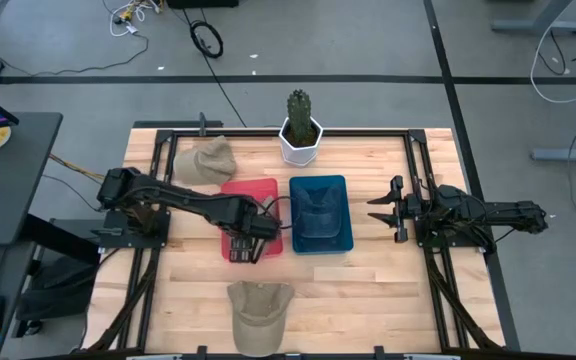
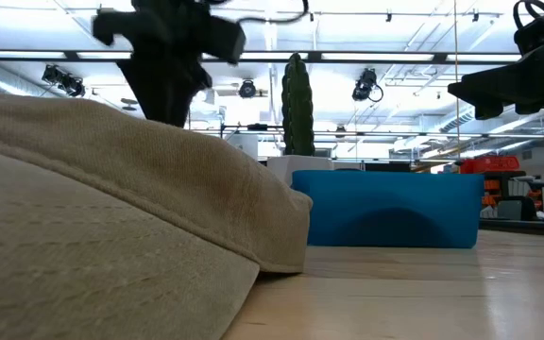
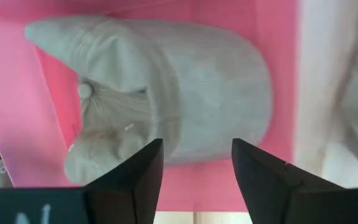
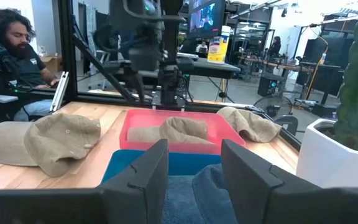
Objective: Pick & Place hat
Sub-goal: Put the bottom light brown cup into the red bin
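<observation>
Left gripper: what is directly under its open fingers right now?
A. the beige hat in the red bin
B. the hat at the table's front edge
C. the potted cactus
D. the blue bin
A: the left gripper hangs open over the beige hat lying inside the red bin.

Low view: near hat [image 2: 111, 217] runs off the edge — it hides the red tray.
</observation>
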You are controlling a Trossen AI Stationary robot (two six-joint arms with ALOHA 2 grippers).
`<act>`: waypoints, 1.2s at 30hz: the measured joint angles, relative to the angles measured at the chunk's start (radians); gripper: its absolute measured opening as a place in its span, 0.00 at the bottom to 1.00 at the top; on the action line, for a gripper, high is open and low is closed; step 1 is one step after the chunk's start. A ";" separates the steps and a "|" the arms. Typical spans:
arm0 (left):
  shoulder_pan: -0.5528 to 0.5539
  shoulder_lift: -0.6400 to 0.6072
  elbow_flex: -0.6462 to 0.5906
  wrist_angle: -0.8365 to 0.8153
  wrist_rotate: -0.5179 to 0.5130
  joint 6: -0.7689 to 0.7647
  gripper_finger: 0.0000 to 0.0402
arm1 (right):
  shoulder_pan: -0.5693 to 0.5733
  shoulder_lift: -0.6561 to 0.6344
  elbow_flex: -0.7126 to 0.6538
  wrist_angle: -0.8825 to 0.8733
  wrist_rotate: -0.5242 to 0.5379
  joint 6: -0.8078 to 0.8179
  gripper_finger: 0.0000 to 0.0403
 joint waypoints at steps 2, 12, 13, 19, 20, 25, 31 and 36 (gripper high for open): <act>-0.027 -0.018 0.000 0.003 0.001 -0.001 0.49 | 0.000 0.000 0.000 0.000 0.000 0.000 0.38; -0.198 -0.034 0.000 0.151 0.070 -0.102 0.49 | 0.000 0.000 0.000 0.000 0.000 0.000 0.38; -0.214 -0.034 0.000 0.172 0.082 -0.106 0.49 | 0.000 0.000 0.000 0.000 0.000 0.000 0.38; -0.295 -0.030 0.000 0.223 0.098 -0.161 0.49 | 0.000 0.000 0.000 0.000 0.000 0.000 0.38; -0.305 -0.025 0.000 0.230 0.100 -0.174 0.49 | 0.000 0.000 0.000 0.000 0.000 0.000 0.38; -0.353 -0.003 0.000 0.290 0.110 -0.208 0.49 | 0.000 0.000 0.000 0.000 0.000 0.000 0.38; -0.394 0.036 0.013 0.367 0.167 -0.217 0.49 | 0.000 0.002 0.000 0.003 0.000 0.000 0.38; -0.399 0.086 0.035 0.382 0.190 -0.237 0.49 | 0.000 0.002 0.000 0.000 0.000 0.000 0.38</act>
